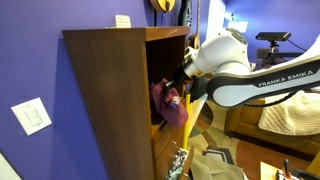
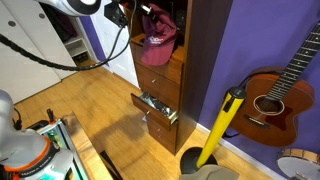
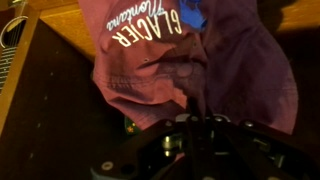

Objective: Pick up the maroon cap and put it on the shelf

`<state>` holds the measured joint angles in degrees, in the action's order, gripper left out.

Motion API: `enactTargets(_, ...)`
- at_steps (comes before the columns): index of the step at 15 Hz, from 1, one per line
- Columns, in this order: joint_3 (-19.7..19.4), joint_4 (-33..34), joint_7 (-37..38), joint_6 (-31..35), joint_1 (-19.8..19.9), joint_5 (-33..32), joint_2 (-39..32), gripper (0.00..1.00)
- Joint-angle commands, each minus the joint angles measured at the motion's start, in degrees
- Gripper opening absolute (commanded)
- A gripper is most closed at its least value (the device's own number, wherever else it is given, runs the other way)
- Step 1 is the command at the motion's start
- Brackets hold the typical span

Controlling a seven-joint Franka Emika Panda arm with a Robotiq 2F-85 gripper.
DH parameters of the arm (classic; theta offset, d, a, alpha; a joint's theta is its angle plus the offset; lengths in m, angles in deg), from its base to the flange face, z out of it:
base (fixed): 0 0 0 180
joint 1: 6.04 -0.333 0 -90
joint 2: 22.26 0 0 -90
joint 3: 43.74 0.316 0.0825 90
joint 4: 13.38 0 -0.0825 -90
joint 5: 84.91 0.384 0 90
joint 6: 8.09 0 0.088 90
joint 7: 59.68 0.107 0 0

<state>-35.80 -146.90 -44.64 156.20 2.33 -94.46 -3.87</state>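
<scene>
The maroon cap [image 1: 170, 103] hangs from my gripper [image 1: 178, 88] in front of an open compartment of the tall brown wooden shelf [image 1: 105, 100]. In an exterior view the cap [image 2: 157, 42] droops over the compartment's edge on the shelf [image 2: 205, 70]. In the wrist view the cap [image 3: 150, 55] fills the frame, white lettering visible, and my gripper [image 3: 195, 112] has its fingers pinched together on the cloth.
A lower drawer [image 2: 155, 108] of the shelf stands open with small items inside. A yellow pole [image 2: 222, 125] and a guitar [image 2: 275, 95] lean beside the cabinet. A plain tan cloth [image 1: 178, 162] lies at its foot. Purple wall [image 1: 35, 60] behind.
</scene>
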Motion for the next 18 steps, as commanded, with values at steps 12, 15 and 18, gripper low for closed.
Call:
enactTargets(12, 1.5, 12.9, 6.1, 4.3, 1.2, 0.2, -15.1, 0.01)
enactTargets(15, 1.5, 13.8, 6.5, 4.5, 1.0, 0.4, -16.1, 0.28)
enactTargets(18, 1.5, 14.0, 7.0, 4.5, 0.8, 1.0, -16.3, 0.42)
